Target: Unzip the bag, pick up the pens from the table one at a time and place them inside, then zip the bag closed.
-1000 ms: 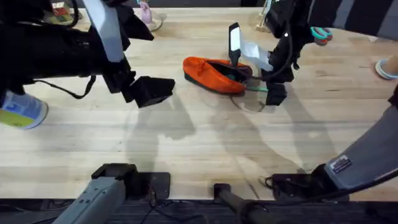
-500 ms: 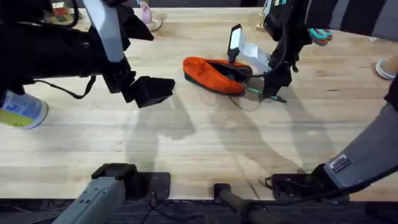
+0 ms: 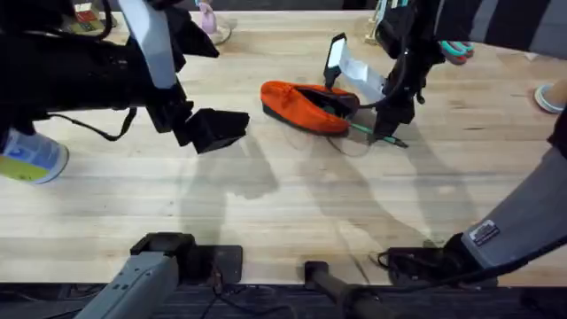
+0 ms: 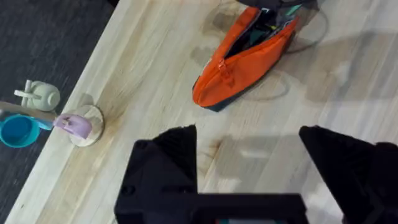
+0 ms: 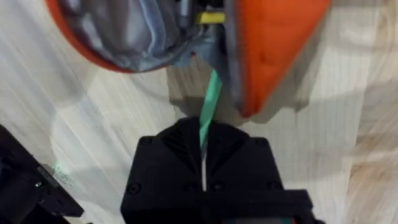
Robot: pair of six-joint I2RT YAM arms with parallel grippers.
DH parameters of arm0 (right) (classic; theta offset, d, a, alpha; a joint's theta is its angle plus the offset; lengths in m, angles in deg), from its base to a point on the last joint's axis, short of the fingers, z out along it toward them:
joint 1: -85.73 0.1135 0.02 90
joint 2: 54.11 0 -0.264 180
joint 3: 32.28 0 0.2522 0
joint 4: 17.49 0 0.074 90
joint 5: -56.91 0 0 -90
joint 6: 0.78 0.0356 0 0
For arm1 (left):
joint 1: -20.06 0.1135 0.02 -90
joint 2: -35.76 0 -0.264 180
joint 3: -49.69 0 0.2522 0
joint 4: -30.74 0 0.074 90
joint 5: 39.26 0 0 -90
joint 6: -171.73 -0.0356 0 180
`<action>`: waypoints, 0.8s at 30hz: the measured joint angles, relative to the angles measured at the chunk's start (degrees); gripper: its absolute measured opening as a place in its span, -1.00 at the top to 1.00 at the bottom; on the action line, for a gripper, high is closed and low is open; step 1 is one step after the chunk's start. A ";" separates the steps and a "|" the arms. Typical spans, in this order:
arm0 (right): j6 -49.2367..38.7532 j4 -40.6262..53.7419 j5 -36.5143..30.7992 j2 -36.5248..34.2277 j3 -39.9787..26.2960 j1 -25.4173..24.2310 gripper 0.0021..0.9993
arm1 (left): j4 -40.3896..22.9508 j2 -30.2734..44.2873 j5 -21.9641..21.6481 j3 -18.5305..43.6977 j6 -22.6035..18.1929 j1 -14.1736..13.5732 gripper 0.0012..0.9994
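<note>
Overhead view: the orange pencil pouch (image 3: pixel 306 106) lies on the wooden table (image 3: pixel 292 195) toward the far side, slightly right of centre, with its zipper open and its dark interior exposed. The right gripper (image 3: pixel 390 124) is positioned just beside the right end of the pouch, low over the table. Its fingers are pressed together on a mint-green pen (image 3: pixel 372 134). The pen lies at a shallow angle, one end toward the pouch opening and the other end projecting past the gripper to the right.

Right wrist view: the right gripper (image 5: pixel 204 140) pinches the pen (image 5: pixel 209 102) between its two black fingers. The free end of the pen extends up to the lip of the open pouch (image 5: pixel 273 43), whose grey lining is visible.

The left gripper (image 3: pixel 217 129) hangs above the table to the left of the pouch, well apart from it. Left wrist view: the two black fingers of the left gripper (image 4: pixel 249 152) are spread wide with nothing between them, and the pouch (image 4: pixel 245 56) lies beyond them on the table (image 4: pixel 155 74), unzipped.

A blue-and-white container (image 3: pixel 31 158) sits at the left edge of the table.
</note>
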 joint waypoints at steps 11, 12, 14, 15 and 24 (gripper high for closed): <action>0.70 0.48 1.39 3.53 1.68 -1.54 0.94 | -0.01 0.00 0.02 0.00 -0.01 0.00 -0.99; 0.70 0.49 1.39 4.42 1.68 -2.03 0.94 | -0.01 0.00 0.02 0.00 -0.01 0.00 -0.99; 0.70 0.50 1.41 6.24 1.68 -2.85 0.94 | -0.01 0.00 0.00 0.00 -0.01 0.00 -0.99; 0.72 0.50 1.41 7.08 1.68 -3.21 0.94 | -0.01 0.00 0.00 0.00 0.01 0.00 -0.99; 0.70 0.50 1.58 14.12 1.68 -3.98 0.94 | -0.01 0.00 0.00 0.00 -0.01 0.00 -0.99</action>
